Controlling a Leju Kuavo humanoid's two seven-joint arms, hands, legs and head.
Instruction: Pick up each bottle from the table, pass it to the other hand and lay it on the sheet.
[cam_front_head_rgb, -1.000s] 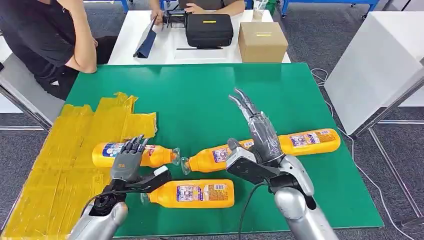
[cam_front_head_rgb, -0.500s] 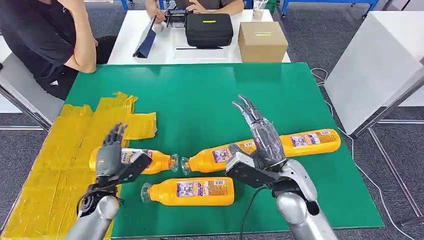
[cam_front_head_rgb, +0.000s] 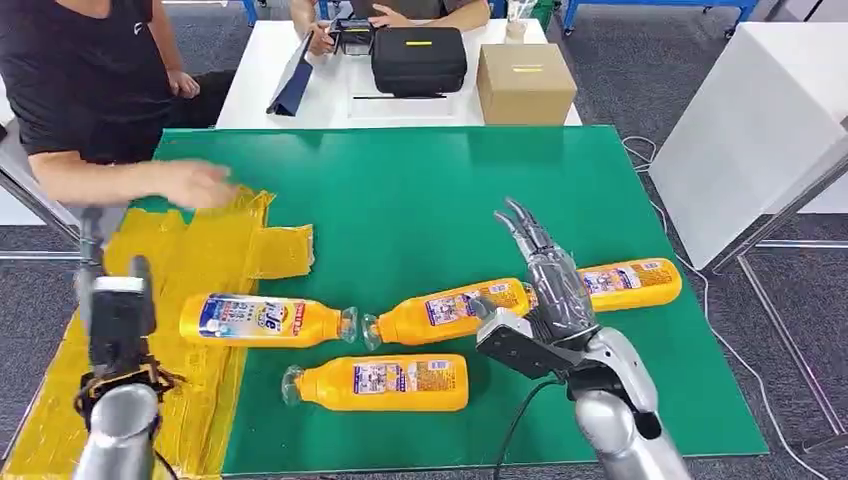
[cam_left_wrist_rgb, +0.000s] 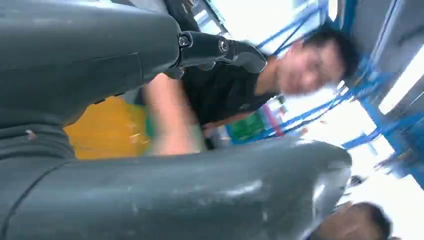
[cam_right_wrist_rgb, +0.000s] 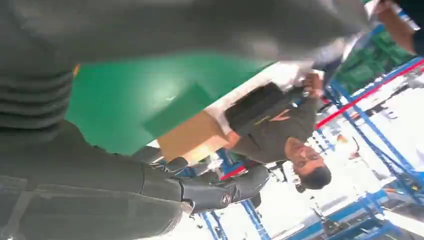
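head: high, looking down at table (cam_front_head_rgb: 420, 190) | wrists: close behind hands (tilted up, toward people)

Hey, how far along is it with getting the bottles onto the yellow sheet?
One bottle lies partly on the yellow sheet, so that one looks done. The right hand hovers open above the far right bottle. The middle bottle and near bottle remain on the mat.

I see four orange bottles lying on the green table (cam_front_head_rgb: 420, 190): one (cam_front_head_rgb: 262, 320) partly on the yellow sheet (cam_front_head_rgb: 150, 300), one (cam_front_head_rgb: 450, 311) mid-table, one (cam_front_head_rgb: 380, 384) nearest me, one (cam_front_head_rgb: 625, 280) behind my right hand (cam_front_head_rgb: 545, 290), fingers apart, empty. My left hand (cam_front_head_rgb: 112, 310) is raised over the sheet. A person's hand (cam_front_head_rgb: 195, 185) reaches over the sheet's far end.
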